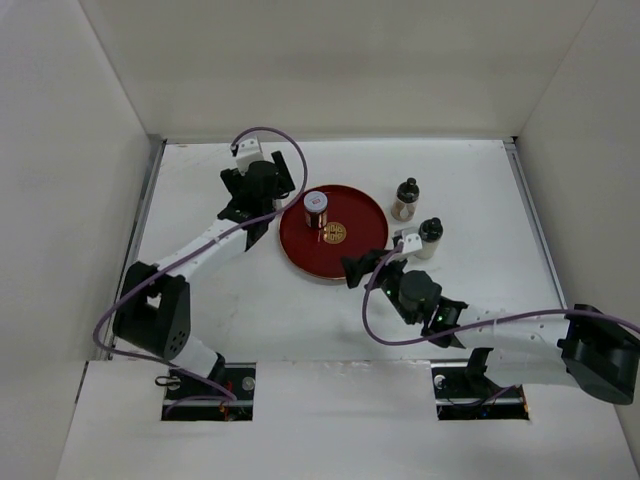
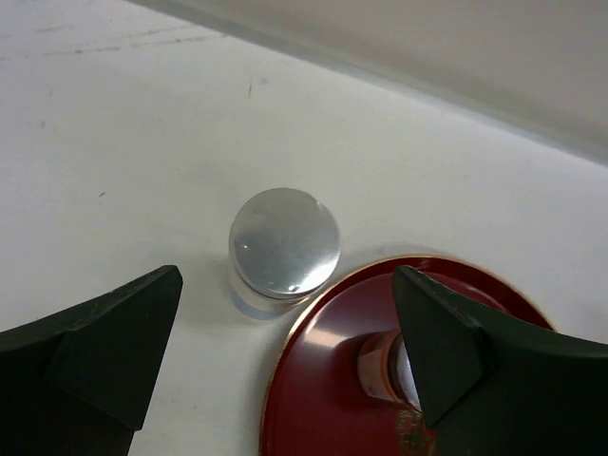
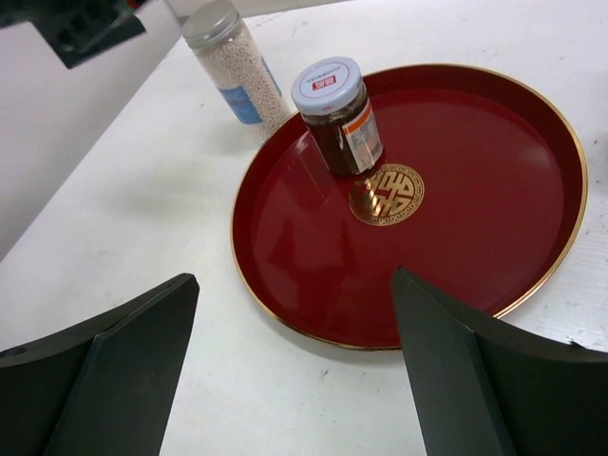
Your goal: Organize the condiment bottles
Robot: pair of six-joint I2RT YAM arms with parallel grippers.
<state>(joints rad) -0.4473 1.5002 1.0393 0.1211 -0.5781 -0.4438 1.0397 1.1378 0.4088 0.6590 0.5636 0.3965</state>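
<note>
Nearest me, the right arm (image 1: 500,335) is lying low across the bench (image 1: 470,180) from the right. Its jaws are standing wide apart and gripping nothing, and they are hovering at the near rim of the plate (image 1: 355,215), pointing across it. In the right wrist view I am seeing only bare bench and red plate (image 3: 475,190) between the two black tips.

Just beside that wrist, off the plate to its right, the near beige bottle (image 1: 428,238) is standing upright on the bench. The far beige bottle (image 1: 405,198) is standing a little beyond it, also upright and also off the plate. The two are near each other but not touching.

On the plate, the jar (image 1: 316,208) is sitting upright just beyond and left of the gold emblem (image 3: 386,194). It is a dark jar (image 3: 337,119) with a white lid.

Farther on, the cylinder (image 3: 228,62) is standing upright on the bench, hard against the plate's far left rim but off it. I cannot tell whether it is touching the rim.

The left arm (image 1: 200,250) is hanging over that spot. Through the left wrist camera I am looking at a slant onto the cylinder's pale cap (image 2: 285,242), which is sitting between the left jaws. Those jaws are spread wide, clear of it on both sides, pinching nothing.
</note>
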